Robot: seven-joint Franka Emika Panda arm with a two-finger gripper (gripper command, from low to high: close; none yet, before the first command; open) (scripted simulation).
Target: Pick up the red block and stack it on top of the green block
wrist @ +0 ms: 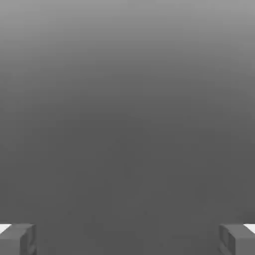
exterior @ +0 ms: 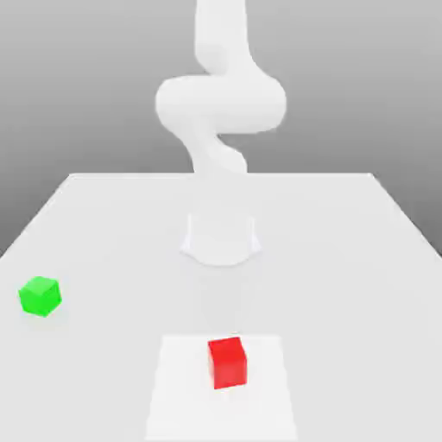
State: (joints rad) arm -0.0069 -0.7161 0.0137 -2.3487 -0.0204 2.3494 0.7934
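The red block (exterior: pixel 228 362) sits on the white table (exterior: pixel 345 259) near its front edge, slightly to the exterior view's right of centre. The green block (exterior: pixel 40 296) rests on the table far over at the exterior view's left, well apart from the red one. In the hand view my gripper (wrist: pixel 127 240) is open. Its two grey fingertips (wrist: pixel 20 240) stand wide apart with nothing between them, against a plain grey background. Neither block is touched.
The white arm (exterior: pixel 220 95) rises and curls above its round base (exterior: pixel 221 237) at the middle of the table. A lighter rectangular patch (exterior: pixel 181 388) lies on the table under the red block.
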